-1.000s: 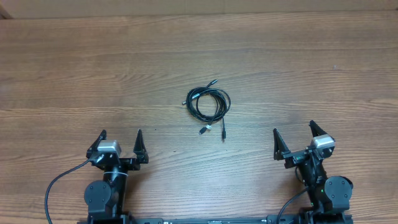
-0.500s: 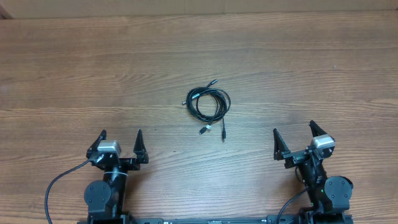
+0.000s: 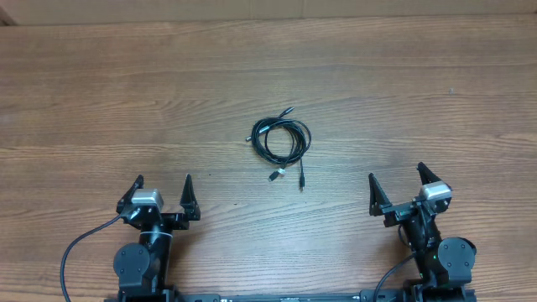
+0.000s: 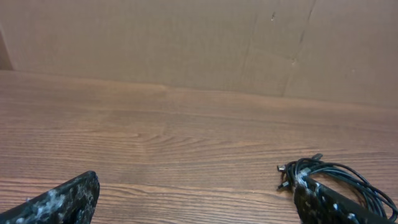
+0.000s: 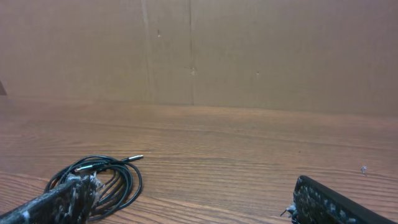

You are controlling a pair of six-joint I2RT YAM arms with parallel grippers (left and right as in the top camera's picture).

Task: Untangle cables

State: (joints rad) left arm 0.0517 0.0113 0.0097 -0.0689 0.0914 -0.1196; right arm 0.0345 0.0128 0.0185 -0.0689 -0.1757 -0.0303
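Near edge, overhead: two arms, one at the left and one at the right, on round black bases with matte black links. Each has a small silver-grey block behind its pincer. A thick black arm cable (image 3: 74, 250) curves off the left base.

Left gripper (image 3: 163, 181): two pointed black fingers, spread wide, nothing between them. It sits well above the table, touching no cord. Right gripper (image 3: 395, 173): the same two-pronged shape, also spread wide and empty, turned slightly so its right prong reaches farther.

Wrist views add texture the overhead lacks. The fingers (image 4: 65, 200) are black, speckled with pale scuffs, rough-looking and blunt-edged.

The table (image 3: 117, 101) is wood-grain brown with long streaks running left to right and a dull sheen.

Middle distance: the cables (image 3: 282, 141) are one bundle of thin, glossy black cords wound in a loose, roughly round coil. It lies flat on the table, about midway between the arms and well apart from both pincers. Four ends stick out: one toward the far right with a slim silver tip, one at the left, and two on the near side with small plugs. The number of cords in the coil cannot be told.

In the left wrist view the coil sits low right, partly behind the right finger. In the right wrist view it sits low left, partly behind the left finger, with the silver-tipped end pointing right.

Far: only the wrist views show the backdrop (image 5: 261, 50), flat brown cardboard-like panels with vertical seams and a few dark specks. The overhead shows only a thin pale strip at the far edge.
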